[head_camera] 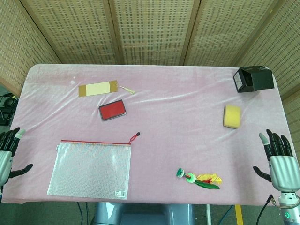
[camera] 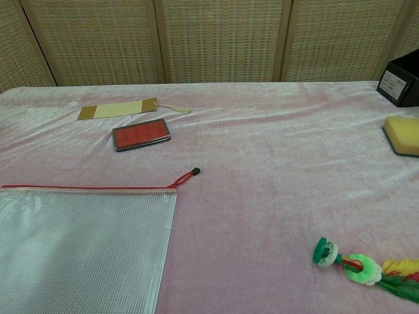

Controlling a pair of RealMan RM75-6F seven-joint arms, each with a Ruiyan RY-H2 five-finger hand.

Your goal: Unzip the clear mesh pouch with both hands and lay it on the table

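While nothing on the table has been touched yet, your left hand (head_camera: 8,152) sits at the far left edge of the head view, fingers spread apart and holding nothing. Just to its right, the clear mesh pouch (head_camera: 90,168) lies flat on the pink tablecloth (head_camera: 178,108) near the front edge. Its red zipper (head_camera: 96,142) runs along the top, and the red pull tab (head_camera: 135,137) sticks out at the upper right corner, which suggests the pouch is zipped closed (the chest view shows the tab angled up and away from the pouch).

Further back and toward the middle you have a tan bookmark (head_camera: 98,88) with a tassel, and near it a red ink pad (head_camera: 112,110). Moving right, a small green, yellow and red feathered toy (head_camera: 200,178) rests near the front edge. Beyond it lie a yellow sponge (head_camera: 232,116) and, at the back right corner, a black box (head_camera: 253,78).

At the far right, your right hand (head_camera: 279,157) hovers upright with fingers apart, empty, well apart from the pouch.

By my reading, you are at the very start: the reach has not begun. Next, one hand needs to pin or grip the pouch near the zipper's end while the other pinches that small pull tab, which calls for a fine, precise grasp.
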